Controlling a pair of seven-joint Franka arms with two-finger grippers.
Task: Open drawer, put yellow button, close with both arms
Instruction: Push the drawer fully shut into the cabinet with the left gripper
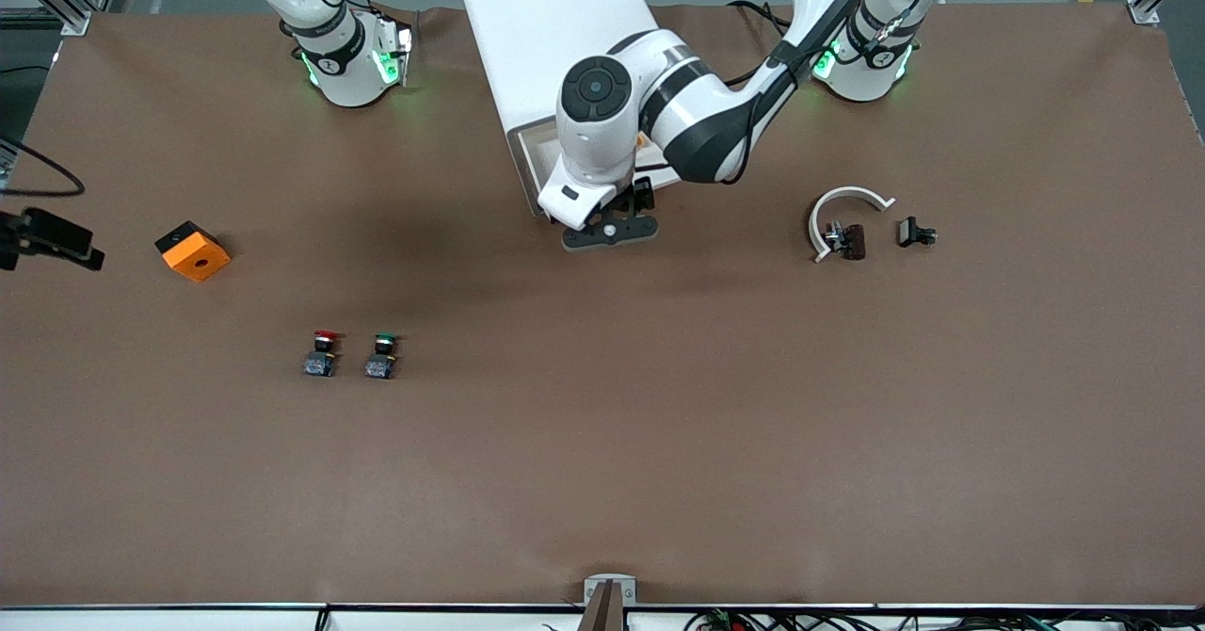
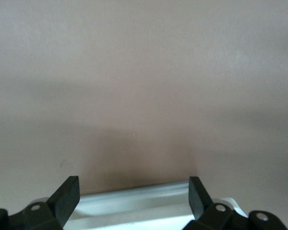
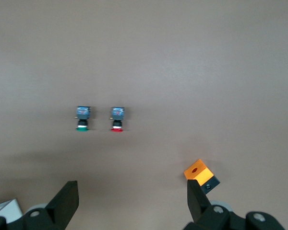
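- Drawer (image 1: 529, 165), top one of the white cabinet (image 1: 555, 28), stands pulled out toward the front camera. Its pale rim also shows in my left wrist view (image 2: 134, 203).
- An orange speck (image 1: 641, 139) shows inside the drawer, just beside my left arm. I cannot tell whether it is the yellow button.
- My left gripper (image 1: 610, 234) (image 2: 134, 191) is over the drawer's front edge, fingers (image 2: 67, 196) spread wide, pinching nothing. The rim lies between them.
- My right gripper (image 3: 132, 194) is up in the air over the brown table (image 1: 602, 443), fingers (image 3: 65, 201) spread, nothing between them. It shows at the left edge of the front view.
- Below it are the red-capped button (image 3: 117, 118) (image 1: 323, 353) and the green-capped button (image 3: 82, 119) (image 1: 381, 355), side by side and apart.
- An orange block (image 3: 198, 173) (image 1: 193, 250) sits toward the right arm's end of the table, farther from the front camera than the two buttons.
- A white curved piece (image 1: 843, 200) lies toward the left arm's end, touching a small dark part (image 1: 847, 240). A second black part (image 1: 915, 233) lies just beside them.
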